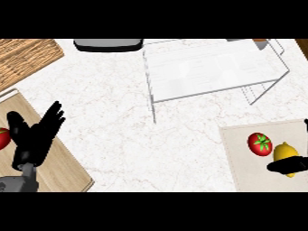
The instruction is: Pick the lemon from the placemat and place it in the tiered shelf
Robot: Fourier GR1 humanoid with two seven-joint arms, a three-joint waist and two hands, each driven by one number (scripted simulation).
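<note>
Head view: the lemon (286, 152) lies on the placemat (249, 173) at near right, beside a tomato (259, 143). Right hand (301, 160) is open at the lemon. Left hand (35, 135) rests open, near left. The tiered shelf (209, 67) stands far.

Yellow lemon (286, 150); beige placemat (249, 171); red tomatoes, green stems; white marbled counter (116, 113); black hands

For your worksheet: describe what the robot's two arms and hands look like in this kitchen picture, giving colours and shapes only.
The left robot hand is matte black, with long slim fingers and a separate thumb. It joins a grey forearm with a rounded wrist section near the lower edge. The right robot hand is the same black, with slender fingers. Its forearm barely shows at the edge. No cables or sleeves are visible.
</note>
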